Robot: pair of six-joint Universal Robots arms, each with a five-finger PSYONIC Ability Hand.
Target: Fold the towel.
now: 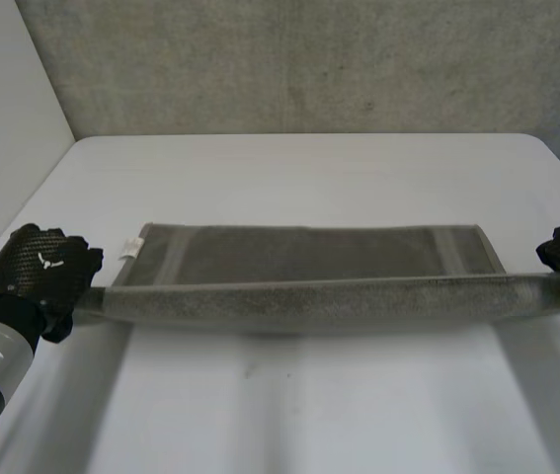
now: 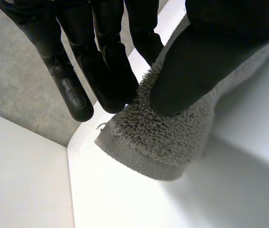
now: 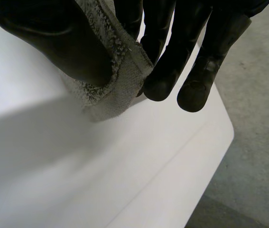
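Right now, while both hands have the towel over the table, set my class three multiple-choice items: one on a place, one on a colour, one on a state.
1. Where does the left hand hold the towel? A: its middle. B: its near left corner. C: its far right corner.
2. What colour is the towel? A: grey. B: red. C: blue.
3. What state is the right hand in? A: open, touching nothing. B: shut, holding nothing. C: shut on the towel.
Answers: 1 B, the head view shows it at that end of the raised near edge. 2 A, the cloth is grey in every view. 3 C, its wrist view shows thumb and fingers pinching the cloth.
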